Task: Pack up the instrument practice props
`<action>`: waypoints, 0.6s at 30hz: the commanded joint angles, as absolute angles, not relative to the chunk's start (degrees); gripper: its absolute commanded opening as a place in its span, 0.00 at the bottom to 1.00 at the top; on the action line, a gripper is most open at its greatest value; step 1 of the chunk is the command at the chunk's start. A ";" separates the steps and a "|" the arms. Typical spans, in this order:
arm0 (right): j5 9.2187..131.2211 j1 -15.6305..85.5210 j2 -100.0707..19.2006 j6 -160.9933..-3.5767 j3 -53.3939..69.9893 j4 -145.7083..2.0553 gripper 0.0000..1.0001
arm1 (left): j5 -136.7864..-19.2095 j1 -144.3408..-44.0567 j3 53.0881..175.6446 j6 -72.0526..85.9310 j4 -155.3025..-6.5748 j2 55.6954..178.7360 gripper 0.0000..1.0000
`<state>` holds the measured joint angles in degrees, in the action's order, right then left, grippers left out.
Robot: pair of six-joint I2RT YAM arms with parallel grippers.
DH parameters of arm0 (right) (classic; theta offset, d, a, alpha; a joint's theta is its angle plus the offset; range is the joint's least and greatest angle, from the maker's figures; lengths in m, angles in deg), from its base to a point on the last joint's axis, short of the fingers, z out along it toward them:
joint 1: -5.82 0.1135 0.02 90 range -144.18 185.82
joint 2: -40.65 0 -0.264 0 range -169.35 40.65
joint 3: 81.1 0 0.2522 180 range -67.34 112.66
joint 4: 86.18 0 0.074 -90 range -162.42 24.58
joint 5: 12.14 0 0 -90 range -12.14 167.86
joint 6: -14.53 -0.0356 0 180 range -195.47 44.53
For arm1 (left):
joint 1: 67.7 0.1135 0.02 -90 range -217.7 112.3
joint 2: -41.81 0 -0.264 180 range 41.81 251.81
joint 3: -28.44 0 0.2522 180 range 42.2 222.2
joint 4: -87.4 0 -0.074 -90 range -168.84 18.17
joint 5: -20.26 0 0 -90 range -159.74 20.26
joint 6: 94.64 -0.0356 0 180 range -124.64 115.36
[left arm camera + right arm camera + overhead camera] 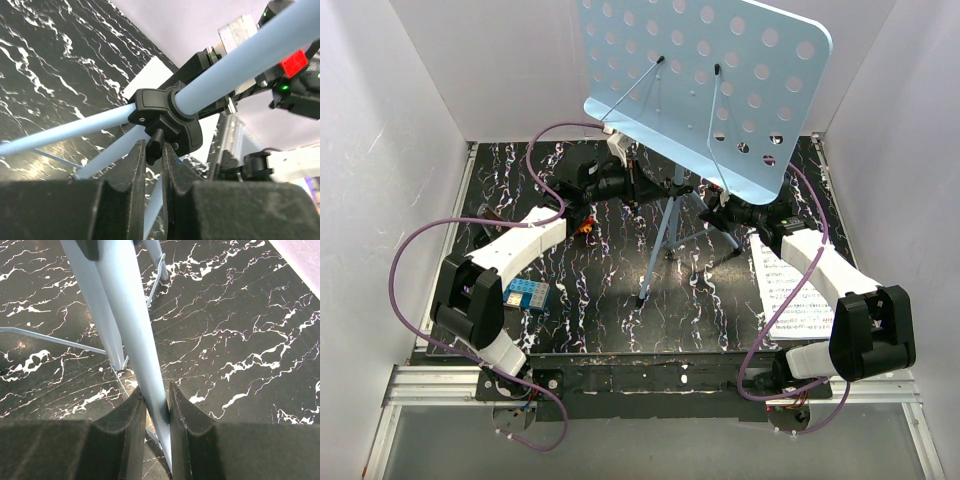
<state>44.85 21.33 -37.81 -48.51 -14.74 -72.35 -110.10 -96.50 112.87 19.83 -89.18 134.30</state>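
- The left gripper is nearly shut, pinching the black clamp knob on the pole collar.
- The right gripper is clamped around a light-blue tube of the music stand.
- The stand is upright on the table; the sheet-music pages lie beside the right arm.

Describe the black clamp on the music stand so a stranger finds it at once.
Start at the light-blue music stand, the tallest thing here. Follow its pole down to where the legs branch off; the black clamp rings it there. It is black among pale-blue tubes.
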 commanded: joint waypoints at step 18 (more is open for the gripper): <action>45.87 20.76 -39.25 -52.71 -18.03 -60.38 0.01 | -79.06 -95.12 125.26 75.88 -59.94 137.79 0.72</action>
